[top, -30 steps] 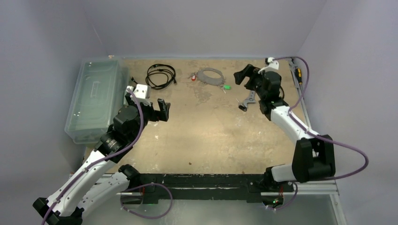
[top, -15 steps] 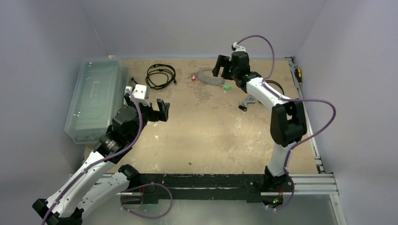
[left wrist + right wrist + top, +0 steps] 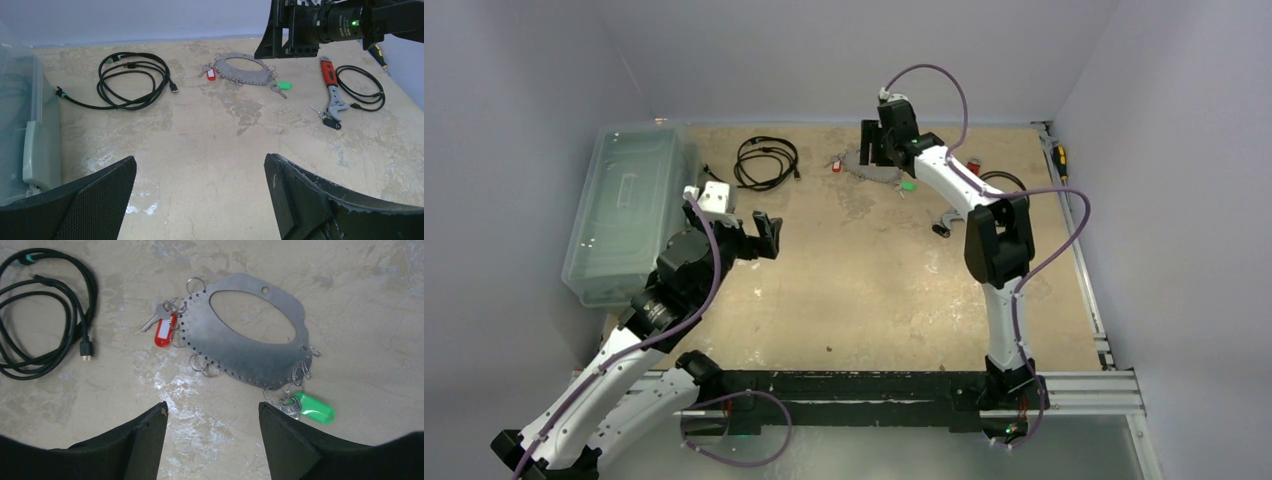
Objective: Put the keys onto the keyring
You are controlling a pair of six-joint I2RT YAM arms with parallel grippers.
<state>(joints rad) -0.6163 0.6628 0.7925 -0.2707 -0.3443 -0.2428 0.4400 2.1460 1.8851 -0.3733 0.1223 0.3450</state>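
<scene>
The keyring [image 3: 240, 357] is a flat grey metal hoop with small split rings on its edge, lying at the back of the table [image 3: 876, 173]. A red-tagged key [image 3: 162, 331] hangs on its left side. A green-tagged key [image 3: 313, 408] hangs at its lower right. A black-tagged key [image 3: 330, 122] lies apart beside the wrench. My right gripper [image 3: 212, 410] is open and empty, hovering just in front of the hoop [image 3: 879, 148]. My left gripper [image 3: 200, 159] is open and empty, well back over the left middle of the table [image 3: 759, 235].
A black coiled cable [image 3: 766, 160] lies left of the hoop. A red-handled wrench [image 3: 332, 90] and a second thin cable [image 3: 361, 88] lie to its right. A clear plastic bin [image 3: 624, 210] stands along the left edge. A screwdriver [image 3: 1056, 152] lies by the right rail.
My right arm has swung left from the back right, over the wrench, to above the keyring. My left gripper has barely moved.
</scene>
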